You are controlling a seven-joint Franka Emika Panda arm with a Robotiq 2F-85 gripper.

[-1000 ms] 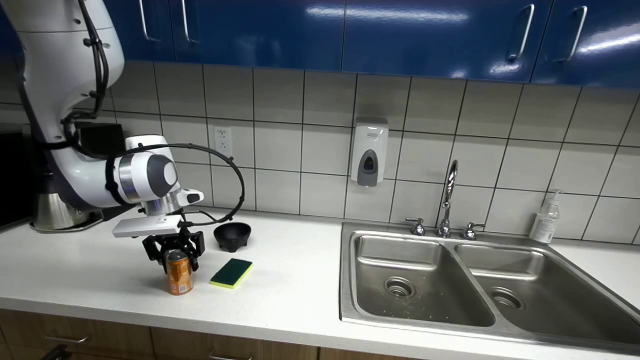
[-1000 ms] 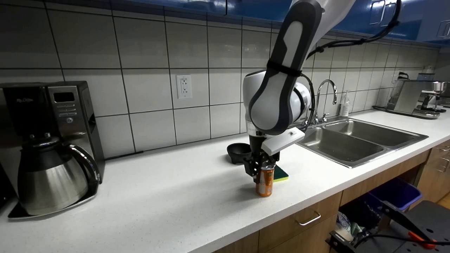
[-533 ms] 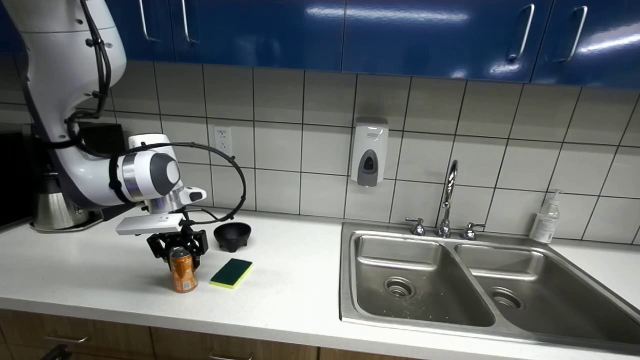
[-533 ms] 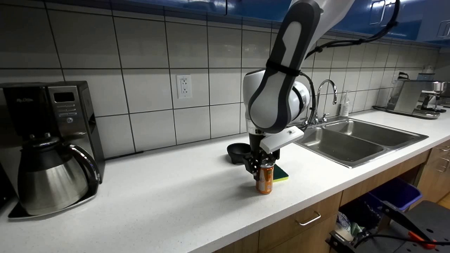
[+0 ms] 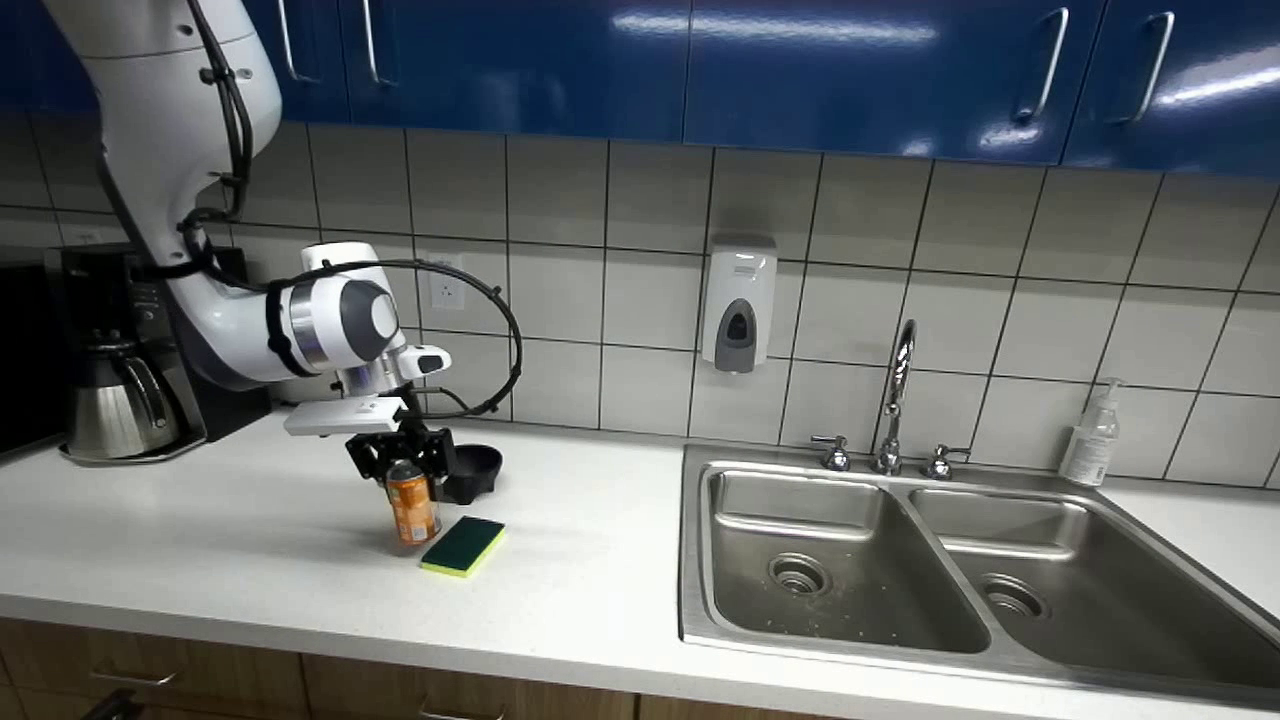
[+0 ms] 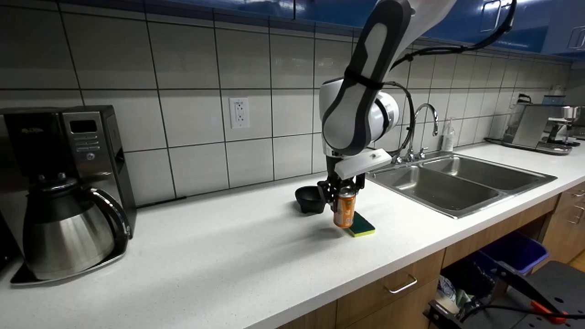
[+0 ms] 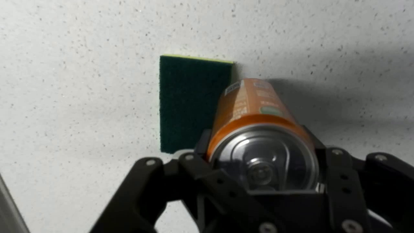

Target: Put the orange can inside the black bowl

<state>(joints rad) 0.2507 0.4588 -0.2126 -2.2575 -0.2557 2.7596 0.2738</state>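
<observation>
At the left of both exterior views stands a black and brushed-steel coffee maker [image 6: 91,137], a rounded steel carafe [image 6: 68,237] with a black lid [image 6: 55,183] resting in it; the lid hides whatever is inside.

To its right, a black, jointed metal gripper [image 7: 260,142] hangs over the white speckled counter [image 5: 230,540], its 2 fingers pressed against opposite sides of a small orange cylindrical metal can [image 5: 412,510] with a silvery top. The can hangs roughly upright and appears to be off the counter (in an exterior view its shadow [image 6: 322,234] lies apart from its base). It is gripped high, near the top, which leaves the lower body free and probably suits setting it down base first. How full the can is, I cannot tell.

A flat rectangular green and yellow sponge [image 7: 190,103] lies on the counter just right of the can. In an exterior view a small round black bowl [image 5: 478,470] sits far of the can and slightly right, partly hidden by the gripper. Nothing pokes above its rim, its dark inside is hard to read, and the can is outside it. The next move likely calls for going far and a little right, high enough to pass the rim; a low approach could push the bowl.

Farther right, a rectangular stainless-steel sink [image 5: 695,560] has 2 basins, specked around the left drain [image 5: 800,574]. Beyond it, a clear plastic pump bottle [image 5: 1092,440] holds an amount I cannot judge.
</observation>
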